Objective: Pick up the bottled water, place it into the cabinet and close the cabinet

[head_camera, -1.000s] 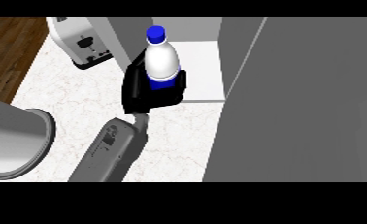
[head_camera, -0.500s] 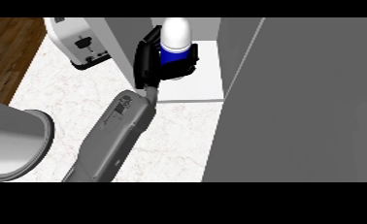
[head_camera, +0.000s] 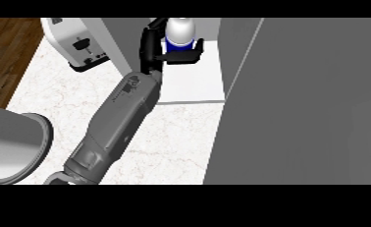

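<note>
Black fingers (head_camera: 190,54) of the left hand (head_camera: 153,49) curl round the blue-labelled middle of the bottled water (head_camera: 180,33), holding it upright over the cabinet (head_camera: 192,81) floor beside the open cabinet door (head_camera: 297,103); probably rigid, smooth and moderately heavy, it suits this mid-body hold.

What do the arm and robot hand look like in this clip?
One arm shows: a long grey forearm with a rounded casing, a small dark marking near the wrist and a ribbed joint at its lower end. It ends in a black robot hand with slim fingers. No loose cables visible.
</note>
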Tool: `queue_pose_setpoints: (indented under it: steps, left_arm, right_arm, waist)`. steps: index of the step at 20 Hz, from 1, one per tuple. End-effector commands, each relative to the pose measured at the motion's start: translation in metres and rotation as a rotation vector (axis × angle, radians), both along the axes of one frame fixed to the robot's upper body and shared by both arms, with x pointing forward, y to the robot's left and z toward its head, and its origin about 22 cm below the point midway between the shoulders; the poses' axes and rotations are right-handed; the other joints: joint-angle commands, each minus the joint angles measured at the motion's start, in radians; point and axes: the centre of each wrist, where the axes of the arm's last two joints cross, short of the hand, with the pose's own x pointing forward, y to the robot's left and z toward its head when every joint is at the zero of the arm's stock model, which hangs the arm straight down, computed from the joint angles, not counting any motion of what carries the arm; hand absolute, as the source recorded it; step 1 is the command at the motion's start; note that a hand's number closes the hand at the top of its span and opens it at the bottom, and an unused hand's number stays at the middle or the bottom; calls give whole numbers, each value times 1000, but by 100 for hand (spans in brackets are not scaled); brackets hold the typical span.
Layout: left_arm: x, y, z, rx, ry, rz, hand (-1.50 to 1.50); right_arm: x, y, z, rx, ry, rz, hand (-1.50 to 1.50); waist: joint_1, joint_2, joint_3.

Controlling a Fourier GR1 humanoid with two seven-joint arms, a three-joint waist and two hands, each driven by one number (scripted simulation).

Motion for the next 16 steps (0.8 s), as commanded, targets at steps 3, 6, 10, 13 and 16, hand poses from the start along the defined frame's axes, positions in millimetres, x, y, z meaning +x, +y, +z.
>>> queue_pose_setpoints:
  steps: [3, 6, 10, 13, 16]
  left_arm:
    - [16, 16, -13, 124, 36, 80, 150]
    - [18, 8, -15, 216, 65, 121, 150]
    - [17, 2, -22, 195, 77, 172, 150]
    - [19, 22, -34, 199, 99, 163, 150]
    - [16, 14, -41, 226, 122, 189, 150]
  right_arm:
    - [-9, 0, 9, 27, -42, 20, -150]
    - [-10, -14, 16, 17, -33, 19, -150]
    - [-11, -12, 14, 13, -21, 16, -150]
    - [-4, -5, 9, 20, -37, 15, -150]
    - [-6, -9, 15, 14, -39, 34, -150]
  waist:
    - [-1, 5, 0]
    - [-3, 5, 1]
    - [-22, 9, 0]
    - [-11, 13, 0]
    - [-21, 14, 0]
